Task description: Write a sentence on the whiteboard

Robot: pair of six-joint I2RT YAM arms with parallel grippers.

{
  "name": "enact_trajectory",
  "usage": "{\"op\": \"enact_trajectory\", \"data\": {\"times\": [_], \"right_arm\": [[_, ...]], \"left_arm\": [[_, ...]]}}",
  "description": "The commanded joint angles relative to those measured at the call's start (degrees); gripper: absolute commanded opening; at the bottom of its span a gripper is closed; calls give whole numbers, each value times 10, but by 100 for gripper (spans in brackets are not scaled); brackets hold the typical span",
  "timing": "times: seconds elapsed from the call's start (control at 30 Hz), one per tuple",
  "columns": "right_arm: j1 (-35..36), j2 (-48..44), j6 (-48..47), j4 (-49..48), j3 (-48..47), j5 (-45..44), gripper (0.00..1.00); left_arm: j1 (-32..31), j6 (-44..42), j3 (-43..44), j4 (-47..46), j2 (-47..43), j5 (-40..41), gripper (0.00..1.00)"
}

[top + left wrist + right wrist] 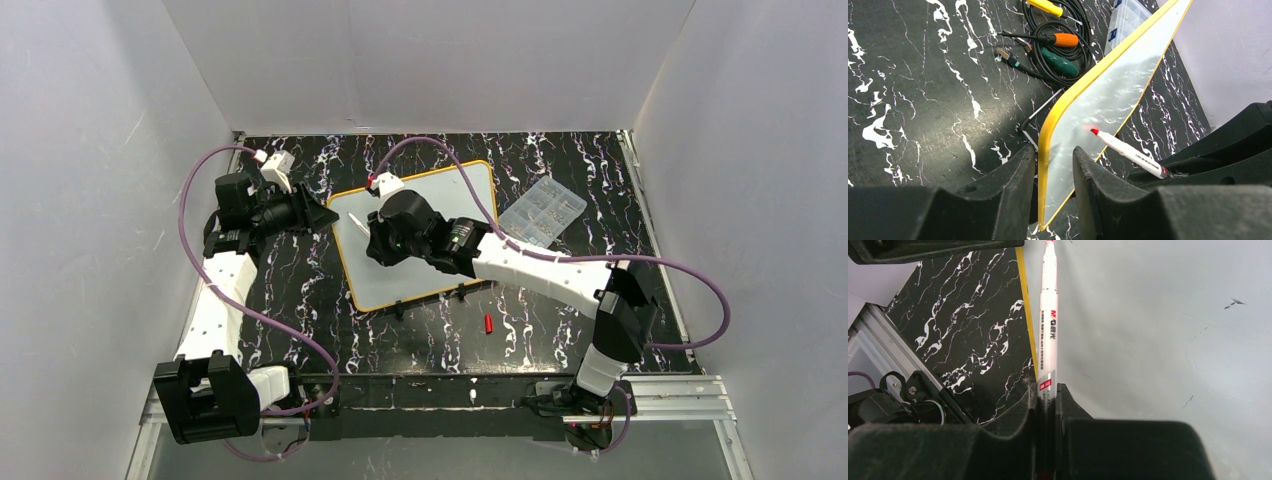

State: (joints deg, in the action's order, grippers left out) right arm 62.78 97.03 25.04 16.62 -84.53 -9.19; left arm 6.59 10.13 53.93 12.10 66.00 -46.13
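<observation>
Whiteboard (1108, 100) rim inside half-open left hand (1054, 154), right hand (1047, 390) gripping marker (1049, 330), screwdrivers (1064, 40) only in left-wrist view

I count one whiteboard (405, 285), one marker (1049, 335) over it, one red cap (489, 324) near its front edge, one clear parts box (542, 213) beside its right corner, and three screwdrivers (1062, 40) with one coiled cable (1087, 35) beside its rim.
</observation>
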Motion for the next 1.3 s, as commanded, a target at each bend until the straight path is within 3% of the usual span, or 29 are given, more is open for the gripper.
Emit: {"op": "enact_trajectory", "data": {"times": [0.0, 0.6, 1.27], "right_arm": [[4, 10, -10, -11, -42, -1, 1], [4, 51, 1, 24, -92, -29, 1], [10, 45, 15, 55, -38, 14, 1]], "left_arm": [[3, -13, 0, 8, -19, -5, 29], [2, -30, -8, 5, -26, 0, 5], [2, -32, -9, 4, -32, 6, 1]]}}
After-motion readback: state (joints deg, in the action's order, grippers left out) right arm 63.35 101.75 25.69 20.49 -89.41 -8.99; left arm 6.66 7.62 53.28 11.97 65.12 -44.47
